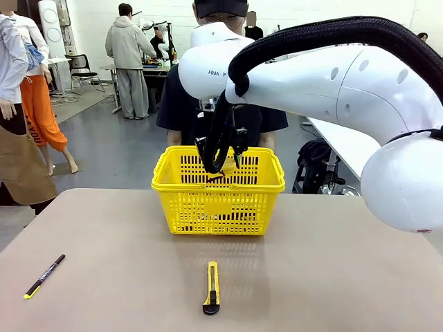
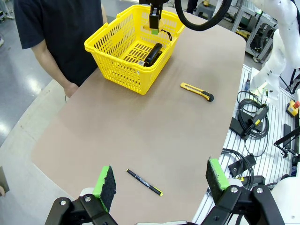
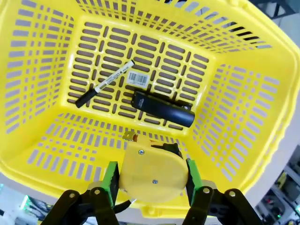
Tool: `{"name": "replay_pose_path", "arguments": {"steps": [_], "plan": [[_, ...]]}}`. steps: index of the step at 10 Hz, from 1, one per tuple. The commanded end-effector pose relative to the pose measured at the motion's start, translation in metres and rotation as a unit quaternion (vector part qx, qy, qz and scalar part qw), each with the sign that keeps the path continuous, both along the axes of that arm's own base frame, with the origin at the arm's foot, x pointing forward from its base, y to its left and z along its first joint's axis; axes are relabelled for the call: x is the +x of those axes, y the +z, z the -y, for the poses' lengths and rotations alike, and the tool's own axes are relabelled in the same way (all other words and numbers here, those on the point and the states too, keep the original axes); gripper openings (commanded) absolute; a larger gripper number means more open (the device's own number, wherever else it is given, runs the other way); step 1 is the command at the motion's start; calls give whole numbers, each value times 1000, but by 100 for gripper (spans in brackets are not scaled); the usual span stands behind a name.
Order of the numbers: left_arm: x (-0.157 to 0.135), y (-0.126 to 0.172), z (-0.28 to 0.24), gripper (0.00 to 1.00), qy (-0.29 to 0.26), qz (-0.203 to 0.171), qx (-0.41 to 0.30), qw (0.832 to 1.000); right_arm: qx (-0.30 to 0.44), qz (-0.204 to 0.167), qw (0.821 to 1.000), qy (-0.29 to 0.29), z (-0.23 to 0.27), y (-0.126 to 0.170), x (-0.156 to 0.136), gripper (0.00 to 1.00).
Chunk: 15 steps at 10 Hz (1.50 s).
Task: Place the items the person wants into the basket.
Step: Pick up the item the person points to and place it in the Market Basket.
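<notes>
the front view sits low at the table's (image 1: 332,277) near edge, facing the person (image 1: 181,104) across it. the left wrist view looks from high and far off; the right wrist view peers straight down, close — all three share the basket (image 1: 173,181) (image 2: 108,58) (image 3: 37,61).

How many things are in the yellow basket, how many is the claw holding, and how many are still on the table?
In the basket: 2, marker and stapler
In the right claw: 1, tape measure
On the table: 2, utility knife and pen
Total: 5
</notes>
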<state>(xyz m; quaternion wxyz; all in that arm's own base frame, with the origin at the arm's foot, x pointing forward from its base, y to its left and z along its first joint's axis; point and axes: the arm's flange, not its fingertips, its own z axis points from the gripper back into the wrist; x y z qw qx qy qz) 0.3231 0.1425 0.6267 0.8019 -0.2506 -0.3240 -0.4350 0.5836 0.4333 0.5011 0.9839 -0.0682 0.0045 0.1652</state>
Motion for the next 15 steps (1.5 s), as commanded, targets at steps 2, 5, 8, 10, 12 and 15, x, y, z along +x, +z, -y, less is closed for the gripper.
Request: {"name": "replay_pose_path", "arguments": {"steps": [2, 5, 8, 10, 12, 15], "plan": [[0, 0, -1, 100, -8, 4, -1, 1000, 19, -10, 999, 25, 6, -8, 6, 69], [0, 0, -1, 100, -8, 4, -1, 1000, 33, -9, 997, 71, 22, -19, 3, 69], [0, 0, -1, 100, -8, 4, -1, 1000, 48, -9, 995, 88, 34, -29, 3, 69], [0, 0, -1, 100, -8, 4, -1, 1000, 48, -10, 994, 99, 38, -34, 4, 69], [0, 0, -1, 100, -8, 4, -1, 1000, 47, -6, 993, 105, 39, -35, 4, 69], [0, 0, -1, 100, -8, 4, -1, 1000, 46, -11, 993, 111, 39, -35, 3, 97]]}}
